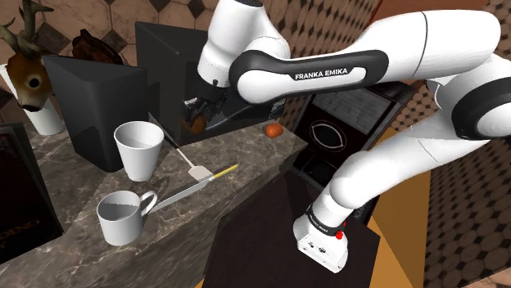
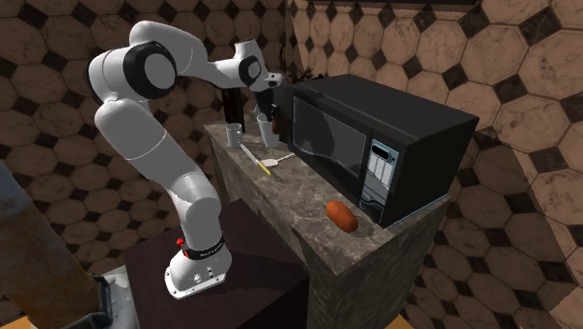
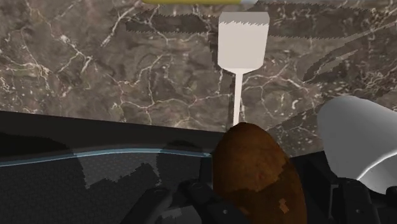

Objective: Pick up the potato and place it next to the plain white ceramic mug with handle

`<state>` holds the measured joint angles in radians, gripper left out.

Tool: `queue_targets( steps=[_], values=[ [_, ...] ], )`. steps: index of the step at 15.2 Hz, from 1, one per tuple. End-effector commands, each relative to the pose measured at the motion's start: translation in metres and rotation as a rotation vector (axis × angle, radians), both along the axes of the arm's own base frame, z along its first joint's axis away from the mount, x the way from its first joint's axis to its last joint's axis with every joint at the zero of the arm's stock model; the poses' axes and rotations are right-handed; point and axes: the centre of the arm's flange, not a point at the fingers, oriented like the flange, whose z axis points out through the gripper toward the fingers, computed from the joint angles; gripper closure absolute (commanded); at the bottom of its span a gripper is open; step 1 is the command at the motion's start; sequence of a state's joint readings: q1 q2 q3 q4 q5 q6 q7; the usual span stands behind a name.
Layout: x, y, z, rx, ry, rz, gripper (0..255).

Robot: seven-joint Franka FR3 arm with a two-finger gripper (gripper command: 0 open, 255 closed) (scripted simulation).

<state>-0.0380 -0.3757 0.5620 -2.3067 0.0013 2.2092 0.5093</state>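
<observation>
The jaws of your gripper (image 1: pixel 195 119) pinched the brown potato (image 3: pixel 257 175)
It looked firm, weighty, rough-skinned, not fragile; your hold across its middle seemed sound

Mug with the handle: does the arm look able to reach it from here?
Probably yes. The gripper, clasping the potato, hangs over the counter near the microwave; the mug stands in the open, with only the handleless cup and the knife close by.
</observation>
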Motion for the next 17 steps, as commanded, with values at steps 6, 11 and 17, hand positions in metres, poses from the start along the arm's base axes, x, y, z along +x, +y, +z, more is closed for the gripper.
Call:
queue_targets(
  steps=[6, 11, 17],
  values=[
    [0.015, 0.091, 0.0, 0.002, 0.0, -0.001, 255],
    [0.026, 0.156, 0.0, 0.002, 0.0, -0.001, 255],
    [0.036, 0.218, -0.011, 0.002, 0.0, -0.001, 255]
  ],
)
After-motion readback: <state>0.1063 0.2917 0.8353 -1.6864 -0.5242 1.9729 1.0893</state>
